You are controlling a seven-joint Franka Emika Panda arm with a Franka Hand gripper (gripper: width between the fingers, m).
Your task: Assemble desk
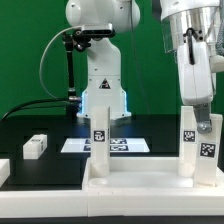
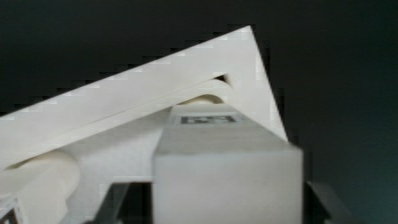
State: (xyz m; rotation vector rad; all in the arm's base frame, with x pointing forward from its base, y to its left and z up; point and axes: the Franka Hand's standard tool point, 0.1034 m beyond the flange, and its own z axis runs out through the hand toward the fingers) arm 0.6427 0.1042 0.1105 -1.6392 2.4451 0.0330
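Observation:
The desk top [image 1: 140,185] lies flat at the front, a wide white rimmed board. One white leg [image 1: 100,140] with marker tags stands upright on its left part. A second tagged leg [image 1: 190,150] stands upright at the top's right end, and my gripper [image 1: 200,127] comes down over its upper end. In the wrist view this leg [image 2: 222,165] fills the space between my dark fingers [image 2: 128,200], which press its two sides, and its far end meets a corner of the desk top [image 2: 160,100]. The gripper [image 2: 222,205] is shut on it.
A loose white leg [image 1: 35,146] lies on the black table at the exterior view's left, and another white piece [image 1: 3,170] sits at the left edge. The marker board [image 1: 75,145] lies behind the desk top. The arm's base [image 1: 103,85] stands at the back.

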